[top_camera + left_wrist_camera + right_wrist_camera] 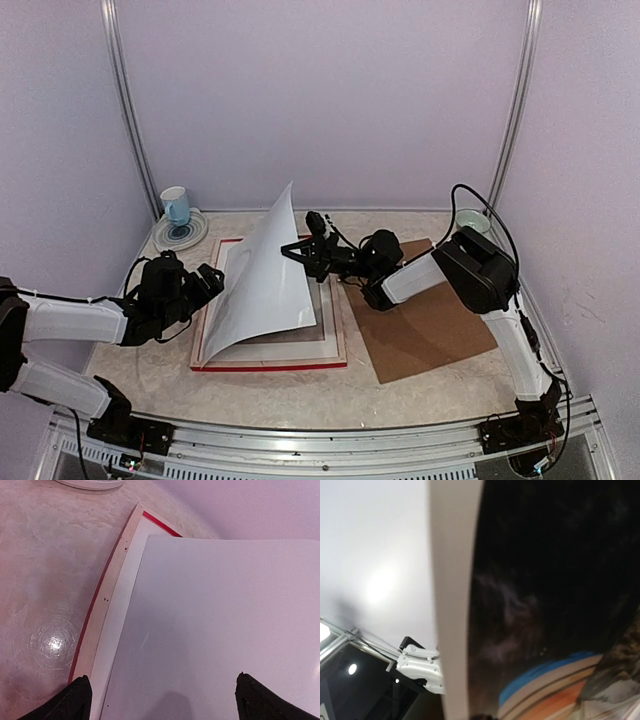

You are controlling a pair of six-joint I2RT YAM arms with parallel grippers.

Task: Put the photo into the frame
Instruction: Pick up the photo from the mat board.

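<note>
I had the right end effector [299, 250] clenched on the photo [262, 290], its lower edge on the frame [270, 366]. The left end effector [213, 279] gaped beside the frame.

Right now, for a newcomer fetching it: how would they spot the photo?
Find the red-edged frame lying mid-table. Curling up from it stands the photo, pinched by the right gripper. Unlike the flat brown board alongside, it shows a plain white back.

Soft even light overhead; round glare on table [52, 642]; photo [545, 605] close-up blurred, dark
</note>
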